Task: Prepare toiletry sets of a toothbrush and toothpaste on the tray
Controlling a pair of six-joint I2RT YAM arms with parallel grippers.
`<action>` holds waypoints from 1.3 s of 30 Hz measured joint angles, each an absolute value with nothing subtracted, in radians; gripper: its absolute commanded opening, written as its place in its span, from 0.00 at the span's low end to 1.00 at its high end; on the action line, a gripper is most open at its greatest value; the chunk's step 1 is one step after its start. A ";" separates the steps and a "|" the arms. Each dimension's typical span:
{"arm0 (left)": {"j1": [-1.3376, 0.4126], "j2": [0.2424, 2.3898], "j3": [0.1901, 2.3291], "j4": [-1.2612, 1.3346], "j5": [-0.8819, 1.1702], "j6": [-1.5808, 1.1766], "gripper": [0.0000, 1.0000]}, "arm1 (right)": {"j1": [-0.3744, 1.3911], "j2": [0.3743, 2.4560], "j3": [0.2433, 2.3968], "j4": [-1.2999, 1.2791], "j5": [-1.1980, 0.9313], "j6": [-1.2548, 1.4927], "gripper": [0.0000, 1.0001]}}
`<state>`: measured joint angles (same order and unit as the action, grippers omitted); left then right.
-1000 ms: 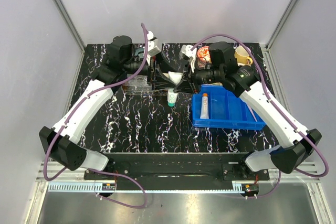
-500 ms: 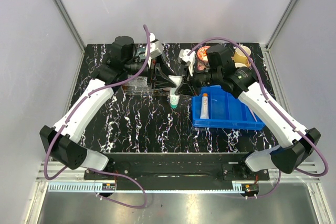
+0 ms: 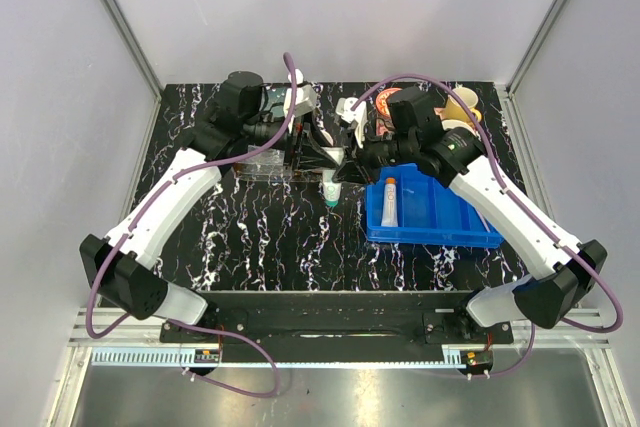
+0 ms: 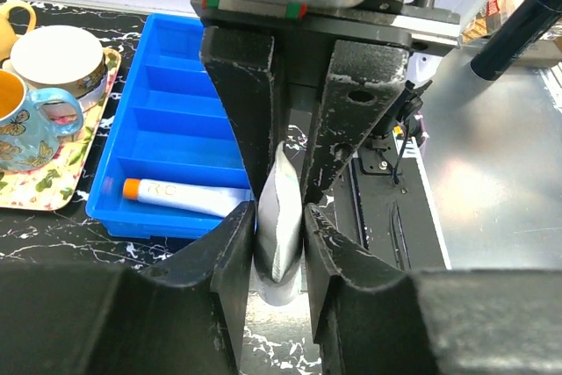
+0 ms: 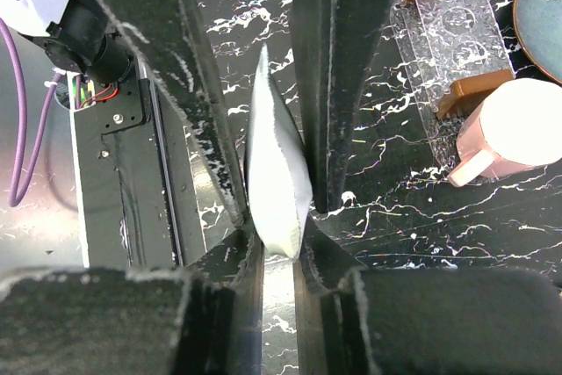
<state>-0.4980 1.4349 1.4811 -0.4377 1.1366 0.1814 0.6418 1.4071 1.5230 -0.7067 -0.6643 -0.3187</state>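
Observation:
The teal-capped toothpaste tube [image 3: 328,188] hangs cap down above the table between both grippers, just right of the clear tray [image 3: 262,165]. My left gripper [image 3: 327,156] pinches its flat white end from the left, and my right gripper [image 3: 346,168] pinches it from the right. In the left wrist view the tube [image 4: 279,226] sits squeezed in my left gripper [image 4: 279,219]. In the right wrist view the tube [image 5: 279,177] is wedged in my right gripper [image 5: 279,241]. The orange-capped toothpaste [image 3: 389,202] lies in the blue bin [image 3: 440,232]. I cannot make out the toothbrush.
The clear tray's holed, brown-ended rack [image 5: 448,28] lies beside a pink mug [image 5: 518,129]. A patterned tray [image 4: 53,173] with mugs stands at the back right behind the blue bin [image 4: 167,103]. The arms' black base bar [image 3: 320,312] runs along the near edge.
The left gripper has closed on the tube's flat end. The tube stays hanging at about the same spot.

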 measured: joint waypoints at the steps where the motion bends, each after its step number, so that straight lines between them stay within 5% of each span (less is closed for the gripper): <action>1: -0.498 1.435 1.481 -0.440 1.135 0.184 0.25 | 0.643 1.408 1.523 -0.707 -0.663 -0.321 0.00; 7: -0.498 1.435 1.483 -0.458 1.129 0.201 0.01 | 0.647 1.408 1.521 -0.709 -0.650 -0.329 0.00; 12: -0.498 1.435 1.484 -0.466 1.129 0.215 0.00 | 0.648 1.408 1.521 -0.709 -0.644 -0.334 0.00; 20: -0.498 1.434 1.484 -0.471 1.099 0.237 0.00 | 0.654 1.408 1.519 -0.707 -0.596 -0.340 0.45; 25: -0.467 1.405 1.454 -0.456 1.057 0.219 0.00 | 0.654 1.408 1.515 -0.706 -0.527 -0.341 0.63; 39: -0.268 1.245 1.211 -0.121 0.854 0.059 0.00 | 0.654 1.400 1.450 -0.679 -0.315 -0.342 0.66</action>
<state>-0.2684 1.2446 1.2114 -0.1215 0.8536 0.0593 0.6537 1.3998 1.4502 -0.6788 -0.3149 -0.3420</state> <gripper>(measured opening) 0.072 0.666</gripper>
